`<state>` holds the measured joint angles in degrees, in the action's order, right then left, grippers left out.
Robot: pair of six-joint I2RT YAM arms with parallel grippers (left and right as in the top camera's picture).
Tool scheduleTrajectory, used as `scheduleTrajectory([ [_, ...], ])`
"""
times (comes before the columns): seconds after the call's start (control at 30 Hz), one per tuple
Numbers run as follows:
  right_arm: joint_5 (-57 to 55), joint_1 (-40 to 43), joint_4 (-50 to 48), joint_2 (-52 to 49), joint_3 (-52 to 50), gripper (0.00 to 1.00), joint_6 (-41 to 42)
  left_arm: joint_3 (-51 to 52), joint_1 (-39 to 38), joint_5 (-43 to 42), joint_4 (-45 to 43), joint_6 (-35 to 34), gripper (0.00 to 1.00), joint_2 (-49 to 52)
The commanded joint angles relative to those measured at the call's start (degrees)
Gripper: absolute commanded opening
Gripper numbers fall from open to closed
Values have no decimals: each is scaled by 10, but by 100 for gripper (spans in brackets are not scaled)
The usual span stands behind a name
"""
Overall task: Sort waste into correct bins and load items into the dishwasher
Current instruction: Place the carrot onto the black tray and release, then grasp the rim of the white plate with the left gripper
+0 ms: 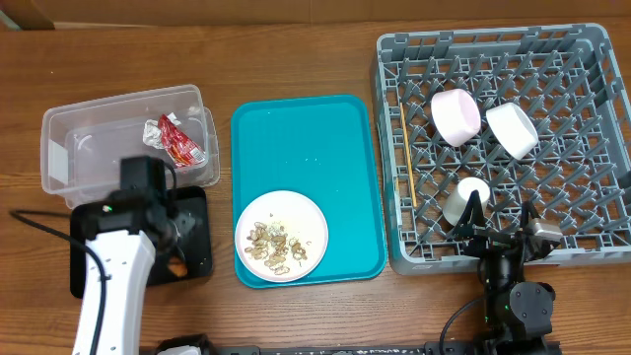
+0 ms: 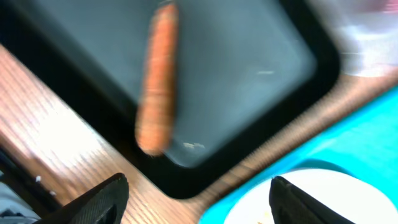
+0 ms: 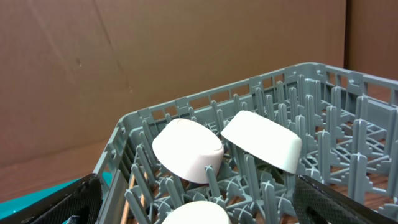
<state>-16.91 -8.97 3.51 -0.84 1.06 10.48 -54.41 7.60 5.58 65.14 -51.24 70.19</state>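
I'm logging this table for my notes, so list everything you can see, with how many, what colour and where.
table: one, brown wood, under everything
tub: one, clear, far left
wrapper: one, red, inside the tub
black tray: one, black, beside the tub, nearer the robot
carrot: one, orange, on the black tray
teal tray: one, teal, centre
plate: one, white, on the teal tray
food scraps: scattered, beige, on the plate
dish rack: one, grey, right
bowls: two, white, in the rack
cup: one, white, in the rack
chopsticks: count unclear, wooden, rack's left side
left hand: one, black, open above the black tray
right hand: one, black, open at the rack
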Motion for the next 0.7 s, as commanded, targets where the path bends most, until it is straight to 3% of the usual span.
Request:
scheduleTrajectory([
  [0.0,-2,4,-4,7,-6,100,2,-87,-7,-72,17,73,75,-3],
  [0.1,-2,4,-4,7,-6,100,2,-121,-43,-91,5,144,75,-3],
  [0.27,-2,4,-4,7,-6,100,2,-124,-174,-62,-21,263,73,9],
  [0.37,-2,4,-4,7,-6,100,2,-124,-263,-48,-30,273,66,38],
  [0.67,-2,4,-4,7,-6,100,2,-125,-484,37,-101,245,64,221],
])
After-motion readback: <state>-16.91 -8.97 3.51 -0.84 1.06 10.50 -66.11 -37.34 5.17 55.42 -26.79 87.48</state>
